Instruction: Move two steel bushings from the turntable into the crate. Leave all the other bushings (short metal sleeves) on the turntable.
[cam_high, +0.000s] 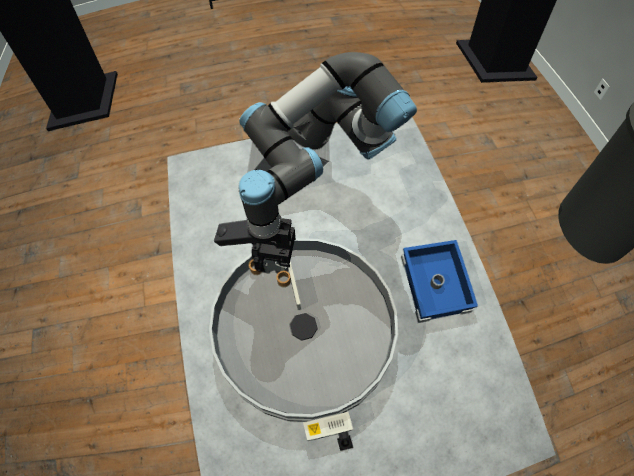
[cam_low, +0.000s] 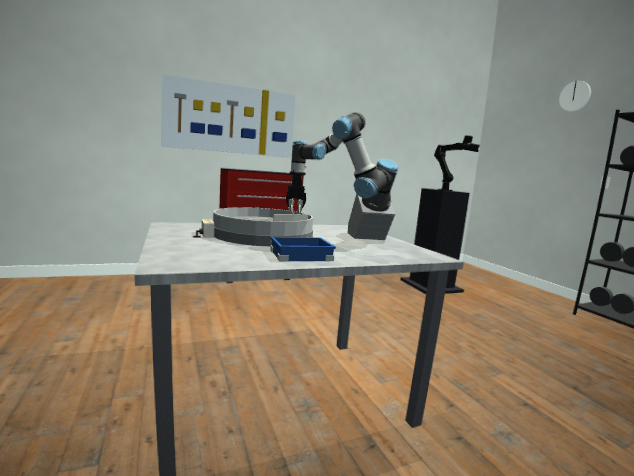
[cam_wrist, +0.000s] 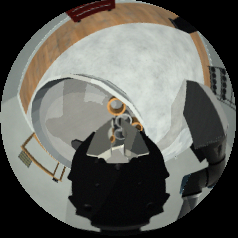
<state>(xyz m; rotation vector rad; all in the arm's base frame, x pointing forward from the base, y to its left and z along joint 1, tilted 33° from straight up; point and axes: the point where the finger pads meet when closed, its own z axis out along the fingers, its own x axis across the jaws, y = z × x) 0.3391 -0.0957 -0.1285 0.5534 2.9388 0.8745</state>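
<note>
Top view showed one steel bushing (cam_high: 432, 281) in the blue crate (cam_high: 442, 312) (cam_low: 304, 253). The claw (cam_high: 272, 265) (cam_low: 295, 211) (cam_wrist: 117, 118) hung low over the turntable (cam_high: 394, 327) (cam_low: 245, 225) (cam_wrist: 34, 107), near grey and orange rings. I couldn't tell if it was pinching one.

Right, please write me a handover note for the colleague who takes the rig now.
Pincer: over the turntable; cannot tell whether shut.
Turntable: grey bushings near the fingertips, copper-coloured bushings close by.
Done: one steel bushing in the crate.
Left: one more steel bushing into the crate; leave the others.
</note>
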